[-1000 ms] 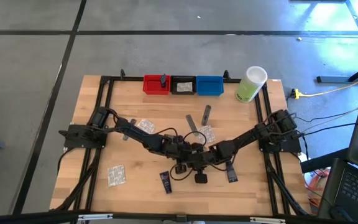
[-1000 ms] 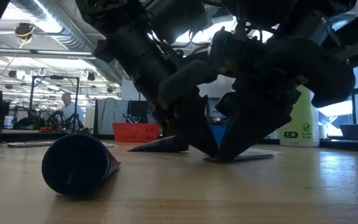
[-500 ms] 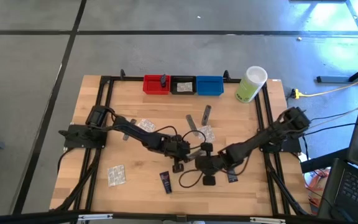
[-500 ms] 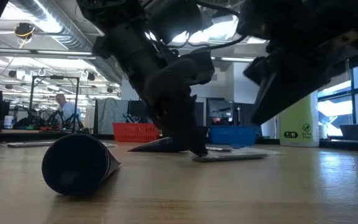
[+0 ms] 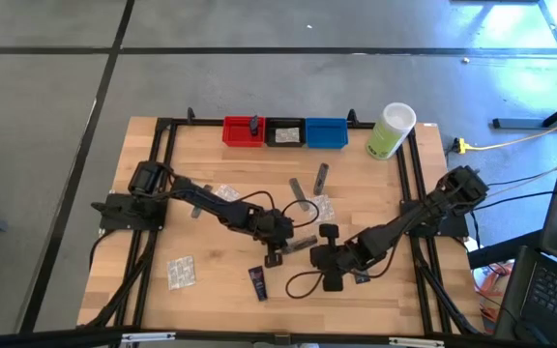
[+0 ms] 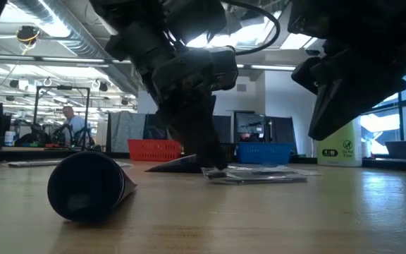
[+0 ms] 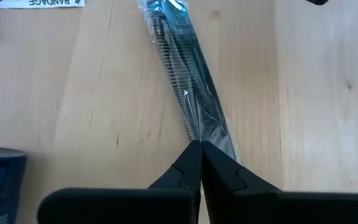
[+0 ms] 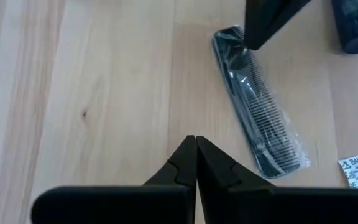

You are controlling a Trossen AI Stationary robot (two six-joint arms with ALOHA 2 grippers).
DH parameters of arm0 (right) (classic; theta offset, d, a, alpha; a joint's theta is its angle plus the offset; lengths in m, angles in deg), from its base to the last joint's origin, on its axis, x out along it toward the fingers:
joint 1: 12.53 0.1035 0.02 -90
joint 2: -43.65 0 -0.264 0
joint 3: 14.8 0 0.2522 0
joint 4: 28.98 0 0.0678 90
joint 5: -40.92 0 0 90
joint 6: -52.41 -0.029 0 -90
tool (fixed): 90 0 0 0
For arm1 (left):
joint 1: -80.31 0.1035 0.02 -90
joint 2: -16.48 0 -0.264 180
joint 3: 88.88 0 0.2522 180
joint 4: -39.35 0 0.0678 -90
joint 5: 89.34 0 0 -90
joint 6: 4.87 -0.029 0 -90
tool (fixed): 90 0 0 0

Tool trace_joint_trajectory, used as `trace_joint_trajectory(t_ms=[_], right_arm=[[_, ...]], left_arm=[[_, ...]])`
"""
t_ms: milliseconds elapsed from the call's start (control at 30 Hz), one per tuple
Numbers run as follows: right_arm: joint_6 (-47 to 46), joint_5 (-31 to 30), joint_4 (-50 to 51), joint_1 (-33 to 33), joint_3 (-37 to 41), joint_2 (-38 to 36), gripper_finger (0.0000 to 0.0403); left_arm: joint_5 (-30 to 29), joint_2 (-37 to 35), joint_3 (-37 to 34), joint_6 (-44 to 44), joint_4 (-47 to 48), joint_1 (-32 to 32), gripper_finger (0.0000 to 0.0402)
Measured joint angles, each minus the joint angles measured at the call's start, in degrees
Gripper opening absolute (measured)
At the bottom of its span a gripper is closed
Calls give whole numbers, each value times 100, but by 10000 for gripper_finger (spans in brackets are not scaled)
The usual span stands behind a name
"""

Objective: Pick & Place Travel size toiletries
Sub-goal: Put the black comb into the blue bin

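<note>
The left gripper [image 7: 200,149] is pinched shut on one end of a wrapped comb [image 7: 185,87], which lies on the table [image 5: 143,242] near its middle. The right gripper [image 8: 195,144] hovers just beside it, fingers together and empty. A navy tube [image 5: 257,283] lies nearby.

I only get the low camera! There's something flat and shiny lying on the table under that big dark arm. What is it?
Observer: A black comb in a clear wrapper. The left wrist view shows its teeth.
Operator: Is the arm holding it?
Observer: The left end effector is shut, with its tips at the wrapper's end. I cannot tell if it is really pinching it.
Operator: And the other arm?
Observer: The right end effector is shut too, over bare tabletop with the comb just ahead.
</note>
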State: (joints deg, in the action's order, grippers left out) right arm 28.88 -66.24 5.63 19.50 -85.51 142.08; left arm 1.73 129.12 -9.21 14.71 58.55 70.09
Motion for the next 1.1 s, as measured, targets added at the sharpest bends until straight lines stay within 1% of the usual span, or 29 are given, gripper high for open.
trace_joint_trajectory(t_ms=[167, 267, 367, 500, 700, 800, 967, 1100], right_arm=[[18, -10, 118, 6, 0, 0, 4], [-71, -296, 347, -25, -2, 0, 15], [-231, -569, 589, -93, 0, -19, 34], [-294, -575, 637, -168, -7, -55, 67], [-329, -189, 634, -220, -5, -79, 122], [-324, -45, 661, -233, -7, -79, 148], [-281, 159, 720, -354, -7, -79, 186], [-146, 377, 718, -526, -7, -79, 208]], left_arm=[[139, -9, 4, 12, -23, 41, 2], [307, -10, 8, 41, -30, 57, 2], [314, -12, 9, 60, -32, 57, 2], [314, -20, 13, 61, 5, 57, 2], [421, -22, 15, 23, 89, 99, 9], [486, -22, 17, -71, 145, 96, 34], [502, -24, 17, -86, 139, 88, 97], [502, -26, 23, -88, 136, 90, 145]])
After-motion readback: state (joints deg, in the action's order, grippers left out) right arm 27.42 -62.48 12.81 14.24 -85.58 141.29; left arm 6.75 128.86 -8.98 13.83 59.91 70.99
